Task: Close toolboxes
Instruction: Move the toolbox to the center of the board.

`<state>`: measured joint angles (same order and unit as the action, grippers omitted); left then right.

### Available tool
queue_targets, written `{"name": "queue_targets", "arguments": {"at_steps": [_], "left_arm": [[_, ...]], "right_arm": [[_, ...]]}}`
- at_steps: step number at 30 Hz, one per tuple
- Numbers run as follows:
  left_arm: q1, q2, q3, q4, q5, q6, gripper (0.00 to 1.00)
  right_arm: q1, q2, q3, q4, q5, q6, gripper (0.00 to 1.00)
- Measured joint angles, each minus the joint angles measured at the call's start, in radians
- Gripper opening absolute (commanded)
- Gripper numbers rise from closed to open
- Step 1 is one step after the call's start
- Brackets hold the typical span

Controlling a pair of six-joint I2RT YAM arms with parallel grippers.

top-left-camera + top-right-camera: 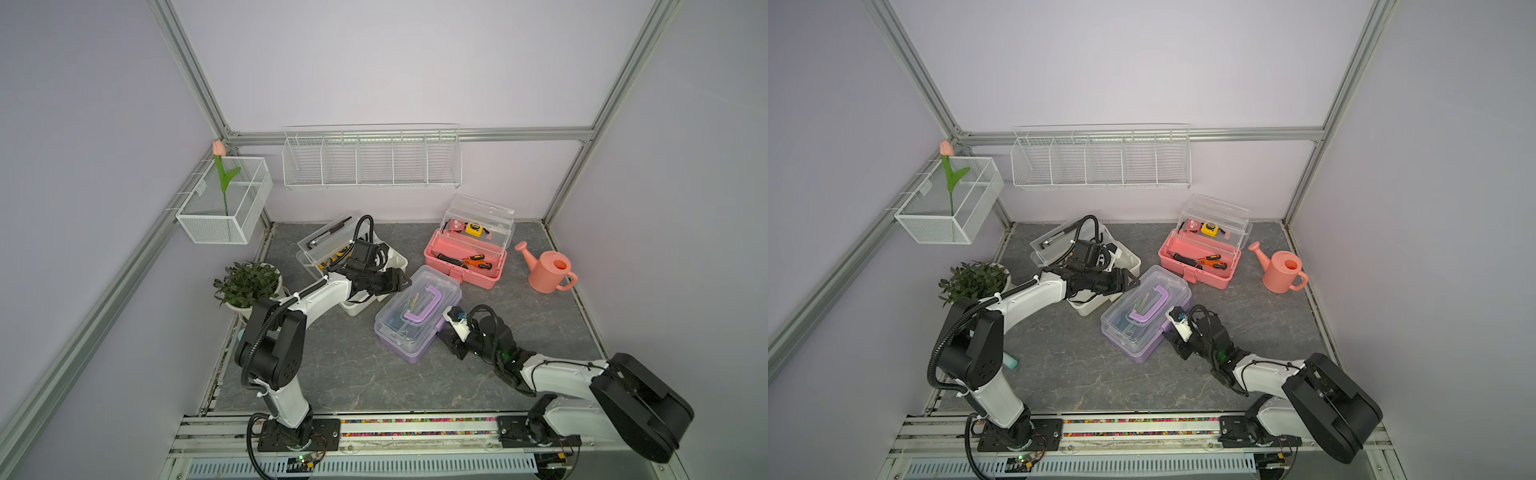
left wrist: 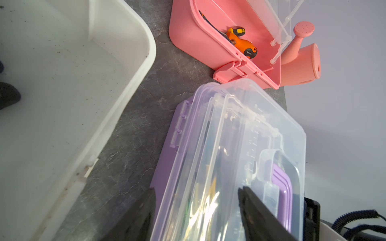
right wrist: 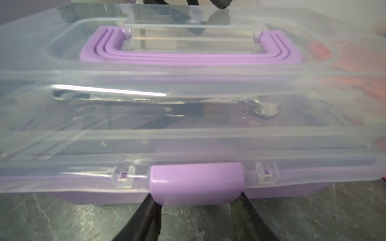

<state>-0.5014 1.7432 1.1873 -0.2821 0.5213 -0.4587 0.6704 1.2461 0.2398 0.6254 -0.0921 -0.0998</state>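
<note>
The purple toolbox (image 1: 415, 316) (image 1: 1144, 316) lies mid-table with its clear lid down and its handle folded flat. My right gripper (image 3: 196, 200) (image 1: 442, 338) is at its front, fingers pressed against both sides of the purple latch (image 3: 196, 183). My left gripper (image 2: 196, 189) (image 1: 405, 282) hovers open over the box's far edge; one finger is above the lid, the other beyond the hinge side. The pink toolbox (image 1: 478, 280) (image 2: 198, 41) stands open at the back right with tools inside. The white toolbox (image 1: 353, 308) (image 2: 62, 83) is open beneath my left arm.
A pink watering can (image 1: 548, 272) stands right of the pink box. A potted plant (image 1: 247, 284) sits at the left edge. A wire basket (image 1: 372, 160) hangs on the back wall and another one (image 1: 226, 199), holding a tulip, hangs at the left.
</note>
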Motion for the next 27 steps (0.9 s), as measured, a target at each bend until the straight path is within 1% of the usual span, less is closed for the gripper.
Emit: {"name": "queue_targets", "arguments": {"at_steps": [3,7,8,9,12,13,14,18,21,27], "left_arm": [[0.000,0.001,0.000,-0.001,-0.004,0.000,0.66],[0.000,0.020,0.000,-0.019,-0.015,0.000,0.65],[0.000,0.023,-0.002,-0.024,-0.016,0.000,0.65],[0.000,0.024,-0.003,-0.029,-0.018,0.000,0.65],[0.000,0.023,-0.008,-0.033,-0.019,0.000,0.66],[0.000,0.022,-0.011,-0.035,-0.019,0.000,0.66],[0.000,0.020,-0.015,-0.035,-0.019,0.000,0.66],[0.000,-0.005,-0.037,-0.047,-0.020,-0.002,0.69],[0.000,-0.041,-0.045,-0.057,-0.019,-0.004,0.71],[-0.003,-0.122,-0.064,-0.064,0.005,-0.016,0.72]], "right_arm": [[-0.004,-0.043,0.000,-0.080,0.019,0.010,0.44],[-0.021,-0.051,0.000,-0.141,0.034,0.023,0.46],[-0.022,-0.051,0.000,-0.142,0.038,0.026,0.49],[-0.022,-0.051,0.000,-0.142,0.040,0.029,0.54],[-0.024,-0.053,0.000,-0.147,0.045,0.038,0.71],[-0.026,-0.055,0.000,-0.151,0.048,0.043,0.75],[-0.028,-0.060,0.001,-0.161,0.050,0.050,0.77],[-0.029,-0.116,0.022,-0.257,0.056,0.072,0.81],[-0.031,-0.174,0.058,-0.379,0.062,0.094,0.82],[-0.046,-0.272,0.196,-0.597,0.050,0.155,0.81]]}}
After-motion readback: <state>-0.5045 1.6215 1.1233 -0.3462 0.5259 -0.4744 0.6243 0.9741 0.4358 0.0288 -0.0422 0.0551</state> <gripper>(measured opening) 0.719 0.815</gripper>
